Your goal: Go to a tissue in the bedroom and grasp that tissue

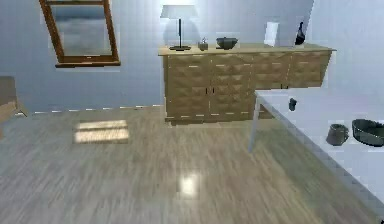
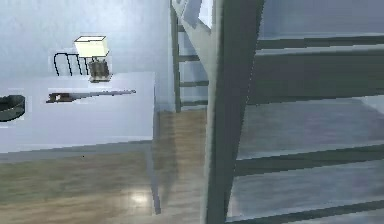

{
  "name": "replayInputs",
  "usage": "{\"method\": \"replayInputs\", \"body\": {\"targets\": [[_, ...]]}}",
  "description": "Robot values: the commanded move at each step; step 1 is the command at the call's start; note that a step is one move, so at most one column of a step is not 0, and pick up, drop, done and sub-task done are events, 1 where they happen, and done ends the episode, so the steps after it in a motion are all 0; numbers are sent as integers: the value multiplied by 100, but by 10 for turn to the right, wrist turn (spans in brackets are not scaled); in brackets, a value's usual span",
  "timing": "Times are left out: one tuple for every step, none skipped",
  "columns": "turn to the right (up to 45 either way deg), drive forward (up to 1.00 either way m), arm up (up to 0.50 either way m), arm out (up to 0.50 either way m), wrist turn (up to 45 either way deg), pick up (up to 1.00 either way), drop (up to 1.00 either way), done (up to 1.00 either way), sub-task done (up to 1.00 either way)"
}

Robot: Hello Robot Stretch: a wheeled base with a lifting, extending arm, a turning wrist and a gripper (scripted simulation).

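Observation:
A small white upright box (image 1: 271, 33) stands on top of a wooden sideboard (image 1: 240, 85) against the far wall in the forward view; whether it is a tissue box cannot be told. In the arm side view a pale box-shaped thing (image 2: 92, 48) sits on a darker base at the far edge of a white table (image 2: 90, 125), with a dark wire frame (image 2: 67, 64) next to it.
The sideboard also carries a lamp (image 1: 179, 25), a bowl (image 1: 227, 43) and a dark bottle (image 1: 300, 34). The white table (image 1: 320, 115) at the forward view's right holds a mug (image 1: 337, 134) and a dark bowl (image 1: 368, 130). A grey shelf frame (image 2: 232, 110) rises at the arm side view's right. Open wooden floor (image 1: 130, 170) lies ahead.

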Motion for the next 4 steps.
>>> {"method": "replayInputs", "body": {"targets": [[0,100,0,0,0,0,0,0,0],[0,70,0,0,0,0,0,0,0],[-450,0,0,0,0,0,0,0,0],[-330,0,0,0,0,0,0,0,0]]}}
